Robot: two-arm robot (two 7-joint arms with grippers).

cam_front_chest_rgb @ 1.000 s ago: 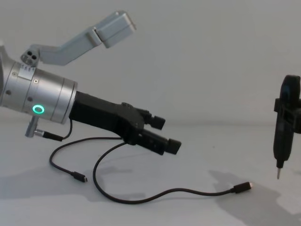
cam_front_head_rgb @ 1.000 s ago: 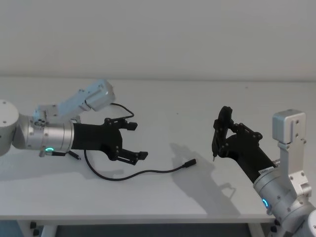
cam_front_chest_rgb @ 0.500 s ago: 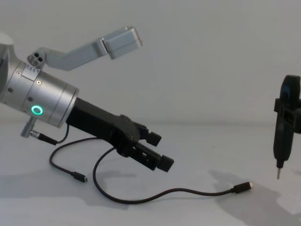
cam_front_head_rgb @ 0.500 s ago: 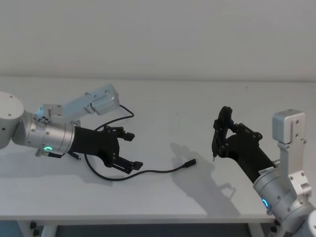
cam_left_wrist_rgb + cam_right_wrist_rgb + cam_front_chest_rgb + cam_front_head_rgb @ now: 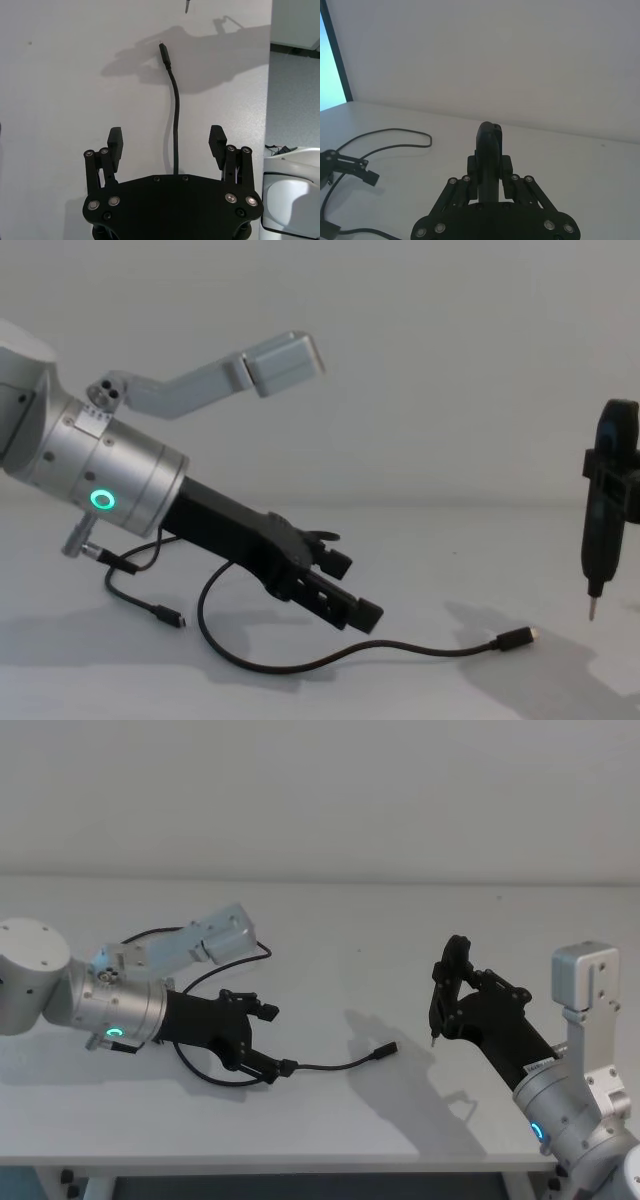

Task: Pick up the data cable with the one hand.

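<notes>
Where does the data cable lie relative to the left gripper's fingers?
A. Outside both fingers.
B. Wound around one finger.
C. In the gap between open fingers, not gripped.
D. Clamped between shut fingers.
C: the left wrist view shows the data cable running through the gap between the spread fingers of the left gripper, touching neither; the right gripper is parked at the right.

surface: white table (image 5: 330,920) | on it: black data cable (image 5: 330,1066), apparently lying loose

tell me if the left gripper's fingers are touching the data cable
Apart. In the left wrist view the data cable runs between the open fingers of the left gripper, with bare table on both sides of it.
</notes>
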